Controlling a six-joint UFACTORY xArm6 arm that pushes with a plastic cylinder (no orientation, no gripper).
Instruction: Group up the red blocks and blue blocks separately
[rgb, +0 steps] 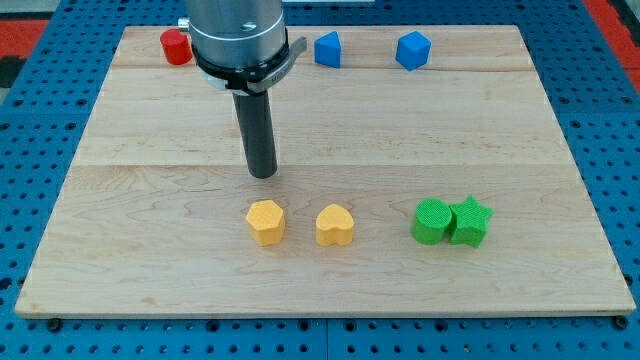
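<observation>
While my tip (262, 174) rests on bare worktop (150, 150) near the middle, touching nothing, the sorting looks only partly done. There are no fingers here, only a rod. Two blue blocks (328, 48) (412, 50) sit at the far edge, near each other but apart. One red block (176, 46) shows at the far left; any other red may be hidden behind the arm. The yellow blocks (266, 222) (335, 226) and the touching green pair (451, 222) lie nearer.
</observation>
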